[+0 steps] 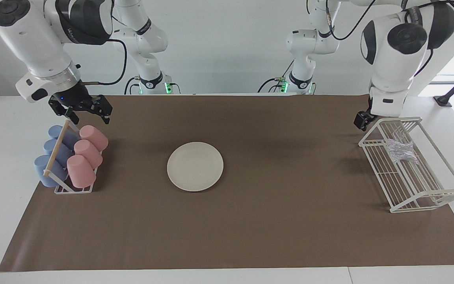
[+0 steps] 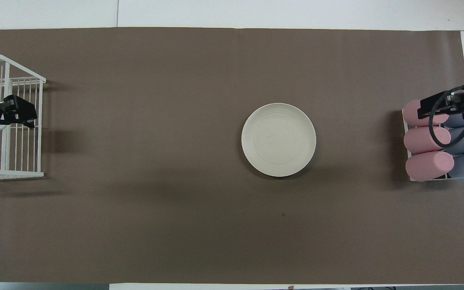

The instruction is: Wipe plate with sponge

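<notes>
sponge (image 1: 400, 152) seen lying in wire rack (image 1: 440, 196) | left gripper (image 1: 363, 119) held above rack edge, jaws spread | right gripper (image 1: 89, 110) parked over cup rack (image 1: 73, 188), jaws spread | plate (image 1: 195, 166) bare, well apart from wire rack

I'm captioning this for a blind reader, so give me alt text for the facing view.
A cream plate sits mid-table on a brown mat, untouched. The sponge lies in a white wire rack at the left arm's end, with the left end effector at the rack's corner nearest the robots. The right end effector hangs above a rack of pink and blue cups.
</notes>
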Tool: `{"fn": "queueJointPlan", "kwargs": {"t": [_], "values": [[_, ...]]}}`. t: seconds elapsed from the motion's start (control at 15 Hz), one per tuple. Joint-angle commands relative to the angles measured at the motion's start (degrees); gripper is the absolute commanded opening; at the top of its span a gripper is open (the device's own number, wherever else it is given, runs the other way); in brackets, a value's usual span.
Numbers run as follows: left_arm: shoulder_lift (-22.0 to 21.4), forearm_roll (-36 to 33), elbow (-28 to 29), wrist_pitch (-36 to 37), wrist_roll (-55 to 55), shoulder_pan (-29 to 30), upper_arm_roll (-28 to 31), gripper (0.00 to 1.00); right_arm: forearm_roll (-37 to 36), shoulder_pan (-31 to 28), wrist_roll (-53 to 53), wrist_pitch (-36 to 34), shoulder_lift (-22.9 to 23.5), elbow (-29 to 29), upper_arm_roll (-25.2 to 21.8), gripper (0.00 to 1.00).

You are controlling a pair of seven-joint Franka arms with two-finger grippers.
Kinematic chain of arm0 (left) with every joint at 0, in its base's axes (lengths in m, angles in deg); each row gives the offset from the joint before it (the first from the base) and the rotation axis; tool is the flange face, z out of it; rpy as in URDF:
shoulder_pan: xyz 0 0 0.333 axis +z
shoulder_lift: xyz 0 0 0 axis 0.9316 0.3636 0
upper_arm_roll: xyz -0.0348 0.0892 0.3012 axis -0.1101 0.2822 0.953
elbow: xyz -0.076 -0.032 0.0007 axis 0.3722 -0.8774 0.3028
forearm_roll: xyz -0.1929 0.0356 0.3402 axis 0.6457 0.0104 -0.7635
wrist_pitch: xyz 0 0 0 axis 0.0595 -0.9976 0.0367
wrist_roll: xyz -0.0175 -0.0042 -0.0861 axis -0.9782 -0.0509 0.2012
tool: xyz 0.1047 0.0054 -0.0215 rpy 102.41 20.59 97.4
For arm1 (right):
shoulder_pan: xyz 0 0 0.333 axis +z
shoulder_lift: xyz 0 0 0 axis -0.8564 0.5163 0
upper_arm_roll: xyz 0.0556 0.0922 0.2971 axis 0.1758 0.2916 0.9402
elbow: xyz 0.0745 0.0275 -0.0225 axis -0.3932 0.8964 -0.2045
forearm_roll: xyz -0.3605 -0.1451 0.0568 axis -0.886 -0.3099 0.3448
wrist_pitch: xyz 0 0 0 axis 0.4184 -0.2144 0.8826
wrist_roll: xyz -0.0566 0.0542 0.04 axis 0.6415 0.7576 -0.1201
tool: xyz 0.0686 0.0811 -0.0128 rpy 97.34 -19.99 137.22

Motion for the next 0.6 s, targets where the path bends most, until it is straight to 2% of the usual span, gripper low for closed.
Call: {"fn": "queueJointPlan", "kwargs": {"t": [0.0, 0.13, 0.53], "values": [[-3.75, 4.52, 1.97, 3.76, -4.45, 0.95, -0.36, 1.00, -0.35, 0.00, 0.33, -0.48, -0.71, 0.68, -0.01, 1.00], [-4.89, 8.83, 2.41, 4.03, -4.46, 1.12, -0.27, 1.00, -0.35, 0.00, 0.33, -0.48, -0.71, 0.68, -0.01, 1.00], [-4.55, 9.02, 3.47, 0.96, -3.13, -0.98, -0.18, 1.00, -0.35, 0.00, 0.24, -0.48, -0.71, 0.68, -0.01, 1.00]]}}
